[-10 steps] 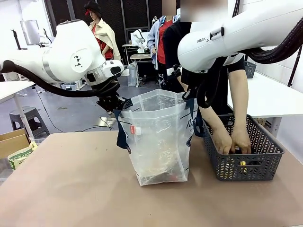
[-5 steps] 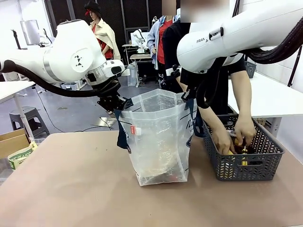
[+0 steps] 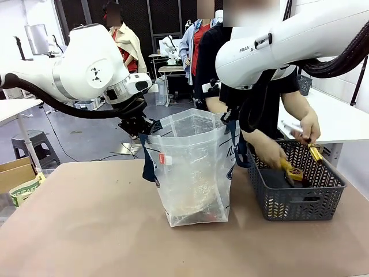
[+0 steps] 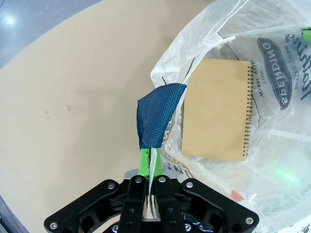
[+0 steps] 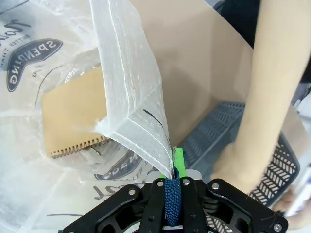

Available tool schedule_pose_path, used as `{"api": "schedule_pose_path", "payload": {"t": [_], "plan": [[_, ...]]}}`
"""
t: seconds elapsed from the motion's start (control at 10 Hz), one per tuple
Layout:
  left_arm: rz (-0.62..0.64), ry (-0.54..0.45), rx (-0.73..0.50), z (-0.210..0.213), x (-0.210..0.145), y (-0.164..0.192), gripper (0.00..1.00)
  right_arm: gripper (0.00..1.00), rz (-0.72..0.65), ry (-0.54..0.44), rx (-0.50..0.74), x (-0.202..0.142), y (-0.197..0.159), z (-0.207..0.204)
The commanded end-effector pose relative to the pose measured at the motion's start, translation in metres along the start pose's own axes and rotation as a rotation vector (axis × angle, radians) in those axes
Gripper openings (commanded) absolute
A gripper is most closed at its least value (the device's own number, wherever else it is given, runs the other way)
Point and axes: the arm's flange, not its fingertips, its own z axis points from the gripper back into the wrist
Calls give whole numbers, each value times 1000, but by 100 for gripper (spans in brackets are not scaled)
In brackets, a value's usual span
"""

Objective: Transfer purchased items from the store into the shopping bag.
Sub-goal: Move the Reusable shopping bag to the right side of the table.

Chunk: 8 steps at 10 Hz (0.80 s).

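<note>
Shopping bag (image 3: pixel 193 173): standing open on the counter (image 3: pixel 86 225), just beside the basket (image 3: pixel 297 202), brown spiral notebook (image 4: pixel 218 109) lying inside. Left claw (image 4: pixel 148 162): clamping tight on one rim. Right claw (image 5: pixel 172 170): clamping the opposite navy strap (image 5: pixel 171 192).

The front view looks across the table (image 3: pixel 86 231) at the shopping bag (image 3: pixel 193 173), which is mid-frame at middling range, with the person (image 3: pixel 209 63) beyond it. Each wrist view looks steeply down into the bag's mouth from close above its rim, on opposite sides. Both wrist views share the brown spiral notebook (image 4: pixel 218 109) inside the bag; the front and right wrist views share the basket (image 3: pixel 297 196) beside it.
</note>
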Motion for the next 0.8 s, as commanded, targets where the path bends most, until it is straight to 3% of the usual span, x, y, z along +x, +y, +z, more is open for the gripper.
{"api": "schedule_pose_path", "payload": {"t": [0.0,0.7], "plan": [[4,1,1,0,-1,2,0,0,-4,0,-1,-1,-2,0],[4,1,1,0,-1,2,0,0,-4,0,-1,-1,-2,0]]}}
